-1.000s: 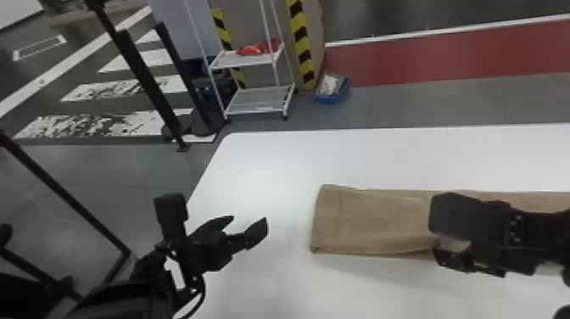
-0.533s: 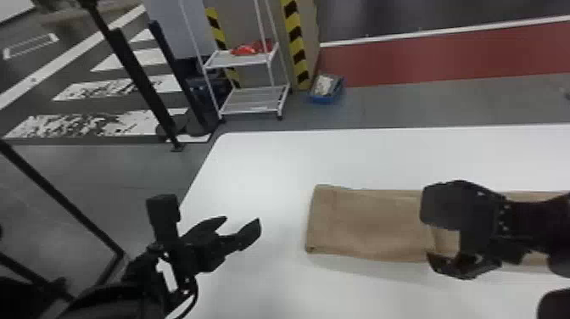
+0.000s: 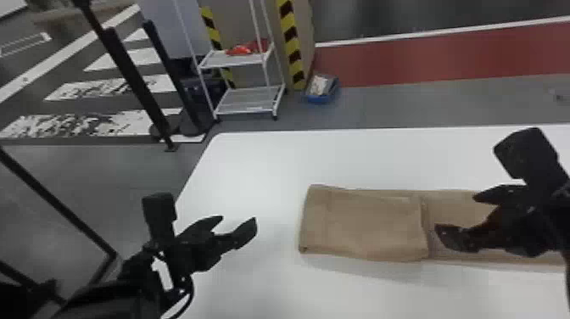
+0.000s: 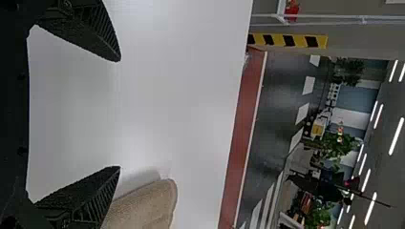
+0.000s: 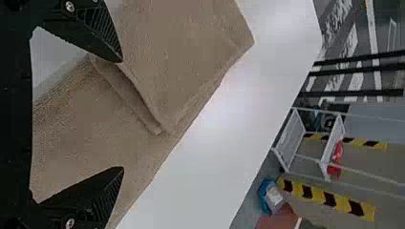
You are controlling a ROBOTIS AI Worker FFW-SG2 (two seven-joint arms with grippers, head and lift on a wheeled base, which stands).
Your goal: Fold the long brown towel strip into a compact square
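My left gripper (image 3: 235, 229) is open over the white table, left of the brown towel (image 3: 369, 225). The towel's left part lies folded over in thicker layers, ending in a crosswise edge; a single lower strip runs on to the right. Above that strip, just right of the folded edge, my right gripper (image 3: 462, 216) stands open. In the left wrist view the left gripper (image 4: 119, 114) has nothing between its fingers, and the towel's rounded end (image 4: 145, 205) lies near one finger. The right wrist view has the right gripper (image 5: 122, 114) spread over the towel (image 5: 176, 57) and its folded edge.
The white table (image 3: 254, 169) extends around the towel, its left edge near the left gripper. Beyond it on the floor are a white shelf cart (image 3: 250, 99), a blue bin (image 3: 322, 89) and black posts (image 3: 127, 72).
The right gripper has risen and drawn back to the right from the towel's folded edge, uncovering it. The left gripper has hardly moved relative to the table.
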